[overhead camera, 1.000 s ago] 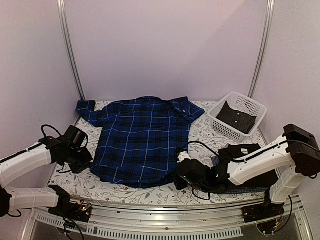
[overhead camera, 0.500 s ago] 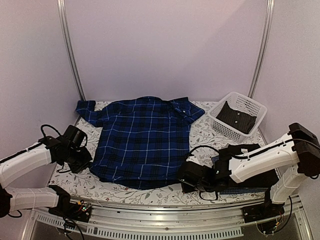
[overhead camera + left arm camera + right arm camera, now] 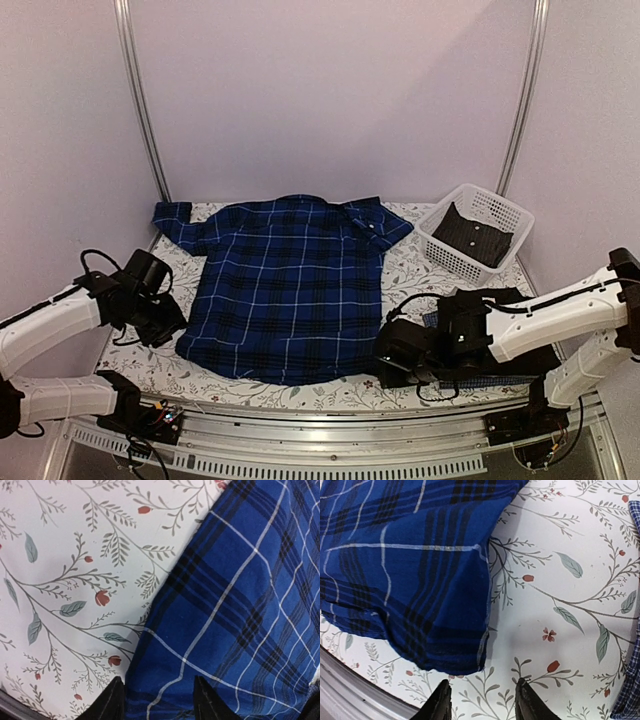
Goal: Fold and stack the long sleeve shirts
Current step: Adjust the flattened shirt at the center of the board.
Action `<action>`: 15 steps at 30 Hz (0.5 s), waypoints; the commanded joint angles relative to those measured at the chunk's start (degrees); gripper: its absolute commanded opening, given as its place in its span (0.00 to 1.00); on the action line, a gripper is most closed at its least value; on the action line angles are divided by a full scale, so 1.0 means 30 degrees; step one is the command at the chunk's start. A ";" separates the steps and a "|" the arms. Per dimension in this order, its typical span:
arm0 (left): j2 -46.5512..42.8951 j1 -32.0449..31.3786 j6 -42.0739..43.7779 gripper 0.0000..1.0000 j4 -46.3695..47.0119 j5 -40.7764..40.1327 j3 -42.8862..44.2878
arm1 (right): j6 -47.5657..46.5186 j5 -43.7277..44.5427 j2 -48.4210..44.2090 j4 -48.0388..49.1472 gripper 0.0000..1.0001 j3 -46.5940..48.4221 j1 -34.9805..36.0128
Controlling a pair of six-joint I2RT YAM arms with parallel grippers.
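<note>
The left gripper [image 3: 157, 695] stands parted over the edge of the dark blue plaid shirt [image 3: 240, 605], which spreads toward 1 o'clock. The right gripper [image 3: 482, 695] is parted and empty above the desk [image 3: 560, 645]; the shirt's hem corner lies at 11 o'clock.

High rear overview, wrist views close, downward — all share plaid shirt [image 3: 285, 290]

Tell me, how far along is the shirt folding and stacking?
About halfway. Done: the plaid shirt lies spread flat, unfolded. In hand: nothing; the left tool and right tool stand open at its near corners. Left: folding it, then the black shirt in the basket; the checked shirt beside the right tool is already folded, with a folded black one stacked on it.
</note>
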 commanded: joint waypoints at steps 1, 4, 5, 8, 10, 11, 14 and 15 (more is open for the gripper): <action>-0.0384 0.0230 0.1288 0.48 -0.0854 -0.0751 0.2730 | -0.0604 0.0167 -0.2381 -0.1539 0.47 0.1100 0.0164; 0.0206 0.0248 0.2752 0.48 0.0286 0.0404 0.3900 | -0.1744 -0.0507 -0.2861 -0.1520 0.50 0.2315 -0.0513; 0.0674 0.0221 0.3167 0.47 0.0812 0.1093 0.4132 | -0.2109 -0.0923 -0.2661 -0.1467 0.50 0.2680 -0.0999; 0.2441 0.0075 0.4162 0.46 0.3291 0.4307 0.4168 | -0.3704 -0.2321 -0.1645 -0.0196 0.49 0.3497 -0.2612; 0.3948 -0.0290 0.4461 0.46 0.4452 0.5219 0.4260 | -0.4592 -0.3331 -0.0741 0.1044 0.48 0.3787 -0.3381; 0.4625 -0.0483 0.4553 0.45 0.5090 0.5499 0.4268 | -0.4910 -0.4052 -0.0351 0.1910 0.47 0.3831 -0.3836; 0.6592 -0.0748 0.4757 0.45 0.7209 0.6321 0.4037 | -0.5197 -0.5594 0.1242 0.3509 0.43 0.3524 -0.4704; 0.7240 -0.0749 0.4864 0.45 0.7720 0.6501 0.3958 | -0.5191 -0.5954 0.1682 0.3908 0.42 0.3344 -0.4851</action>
